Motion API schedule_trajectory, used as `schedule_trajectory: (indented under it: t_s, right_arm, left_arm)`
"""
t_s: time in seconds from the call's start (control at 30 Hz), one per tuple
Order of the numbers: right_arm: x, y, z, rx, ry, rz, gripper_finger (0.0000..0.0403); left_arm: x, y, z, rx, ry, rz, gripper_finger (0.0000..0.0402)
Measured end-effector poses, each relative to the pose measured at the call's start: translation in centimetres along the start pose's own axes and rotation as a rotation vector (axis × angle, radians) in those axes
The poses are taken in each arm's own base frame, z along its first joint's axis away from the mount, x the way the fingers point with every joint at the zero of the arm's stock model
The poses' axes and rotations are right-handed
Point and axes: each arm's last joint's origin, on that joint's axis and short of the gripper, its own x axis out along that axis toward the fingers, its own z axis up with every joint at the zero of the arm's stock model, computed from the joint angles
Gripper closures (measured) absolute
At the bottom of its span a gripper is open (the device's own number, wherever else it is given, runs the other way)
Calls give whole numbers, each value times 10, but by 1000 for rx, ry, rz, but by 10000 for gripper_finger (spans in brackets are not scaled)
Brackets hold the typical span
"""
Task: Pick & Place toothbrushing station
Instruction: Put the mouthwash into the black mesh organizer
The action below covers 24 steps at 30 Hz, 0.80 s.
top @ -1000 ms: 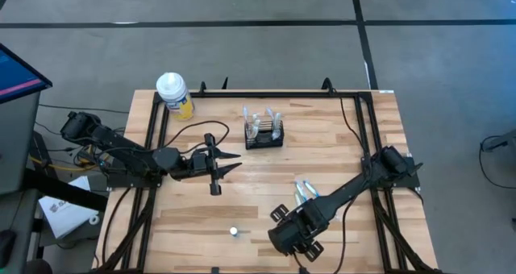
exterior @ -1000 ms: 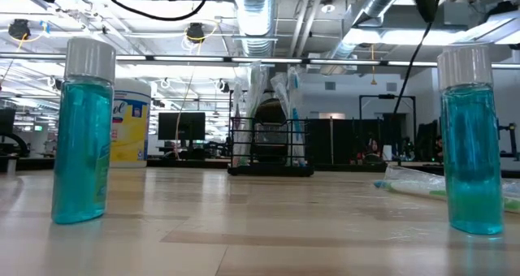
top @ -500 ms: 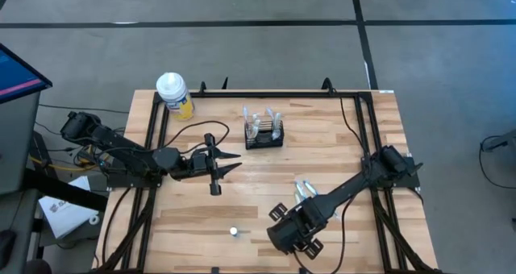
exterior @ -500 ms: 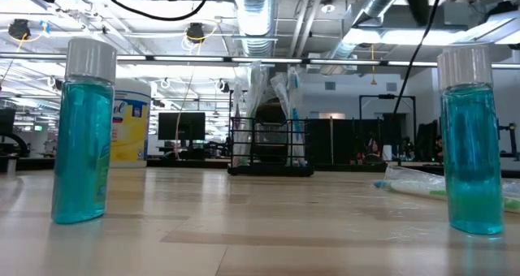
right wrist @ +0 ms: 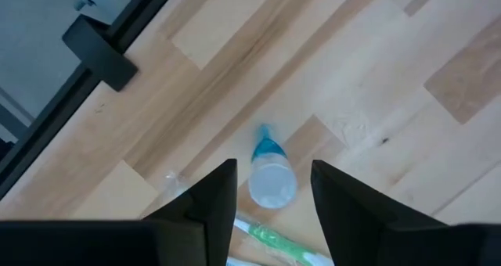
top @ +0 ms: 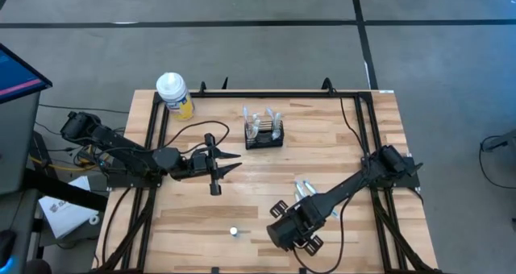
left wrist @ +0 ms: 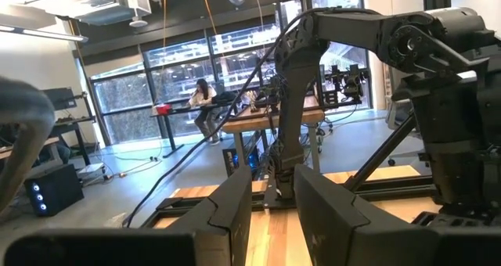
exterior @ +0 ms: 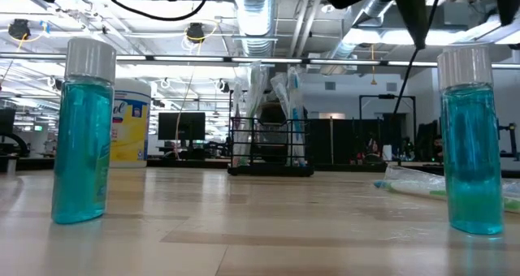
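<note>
The toothbrushing station (top: pixel 264 133), a small black wire-mesh box with wrapped items standing in it, rests on its base at the table's far middle (exterior: pixel 270 150). My right gripper (top: pixel 292 226) points down near the front edge, open. In the right wrist view (right wrist: pixel 272 176) its fingers stand high on either side of a white-capped blue bottle (right wrist: pixel 272 181) that stands upright on the table below them (exterior: pixel 471 138); they are not touching it. My left gripper (top: pixel 234 163) hovers level at the table's left middle, open and with nothing between its fingers (left wrist: pixel 272 199).
A second blue bottle (top: pixel 234 232) stands near the front edge (exterior: pixel 81 130). A wrapped toothbrush (top: pixel 304 188) lies flat beside the right gripper (right wrist: pixel 274 239). A white-capped yellow bottle (top: pixel 174 95) stands at the far left corner. A black frame (top: pixel 266 93) runs along the table's edges.
</note>
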Motion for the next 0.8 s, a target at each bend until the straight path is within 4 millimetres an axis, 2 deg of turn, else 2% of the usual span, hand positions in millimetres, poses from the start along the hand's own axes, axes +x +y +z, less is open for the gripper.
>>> schedule_trajectory:
  t_s: [0.47,0.8]
  right_arm:
    - [0,0,0,-1,0,1,266]
    - [0,1,-1,41,5,4,259]
  left_arm:
    - [0,0,0,0,0,0,309]
    - [0,0,0,1,2,0,309]
